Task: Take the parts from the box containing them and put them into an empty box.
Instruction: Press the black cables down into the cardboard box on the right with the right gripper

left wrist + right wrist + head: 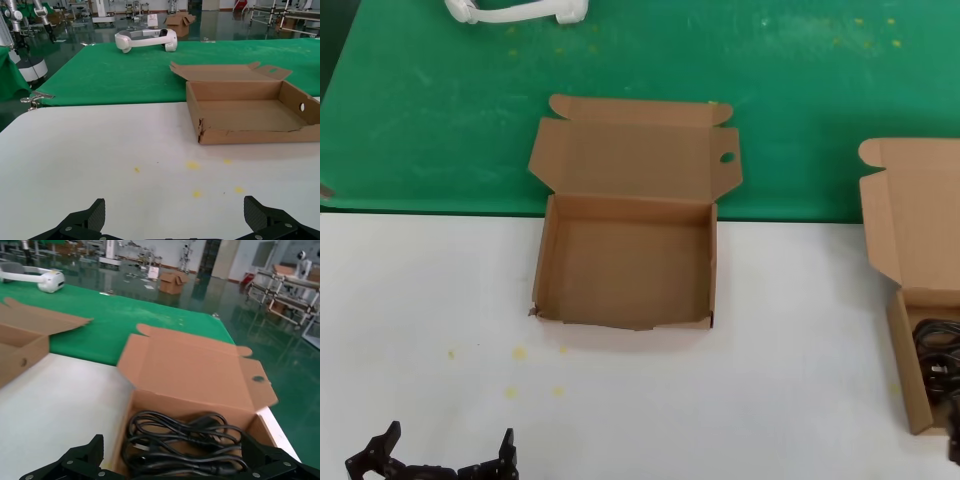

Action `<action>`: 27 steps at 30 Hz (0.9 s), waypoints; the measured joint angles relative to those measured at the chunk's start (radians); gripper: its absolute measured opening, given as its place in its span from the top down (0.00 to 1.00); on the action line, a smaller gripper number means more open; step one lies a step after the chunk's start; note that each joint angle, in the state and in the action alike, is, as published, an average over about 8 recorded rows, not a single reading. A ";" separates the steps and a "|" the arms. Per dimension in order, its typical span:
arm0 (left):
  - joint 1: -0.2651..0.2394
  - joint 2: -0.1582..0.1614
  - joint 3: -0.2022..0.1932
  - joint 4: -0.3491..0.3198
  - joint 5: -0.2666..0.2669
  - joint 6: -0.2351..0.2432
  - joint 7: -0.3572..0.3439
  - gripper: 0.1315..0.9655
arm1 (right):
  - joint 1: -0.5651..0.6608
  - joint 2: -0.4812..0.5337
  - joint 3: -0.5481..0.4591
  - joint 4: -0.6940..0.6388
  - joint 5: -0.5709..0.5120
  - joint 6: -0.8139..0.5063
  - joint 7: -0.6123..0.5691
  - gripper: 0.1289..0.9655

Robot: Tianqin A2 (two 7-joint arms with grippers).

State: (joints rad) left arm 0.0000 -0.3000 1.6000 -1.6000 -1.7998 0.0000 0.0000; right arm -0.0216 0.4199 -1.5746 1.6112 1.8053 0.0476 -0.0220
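Note:
The empty box (625, 262) lies open in the middle of the white table, its lid back on the green cloth, with a round hole (727, 158) in one flap. It also shows in the left wrist view (250, 114) and the right wrist view (20, 347). The box with the parts (912, 300) sits at the far right edge. Black coiled cables (938, 358) lie in it. My right gripper (174, 455) is open just above the cables (185, 437), one finger on each side of the pile. My left gripper (445, 455) is open and empty over the near left of the table.
A white headset-like device (515, 10) lies on the green cloth (420, 100) at the back left, also in the left wrist view (146, 39). Yellow spots (520, 352) mark the white table before the empty box. The table's right edge runs beside the cable box.

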 joint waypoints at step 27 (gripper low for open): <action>0.000 0.000 0.000 0.000 0.000 0.000 0.000 0.00 | 0.112 0.196 0.017 -0.160 -0.156 -0.179 -0.139 0.00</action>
State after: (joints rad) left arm 0.0000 -0.3000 1.6000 -1.6000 -1.7999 0.0000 -0.0001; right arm 0.0905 0.6154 -1.5579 1.4515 1.6489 -0.1310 -0.1608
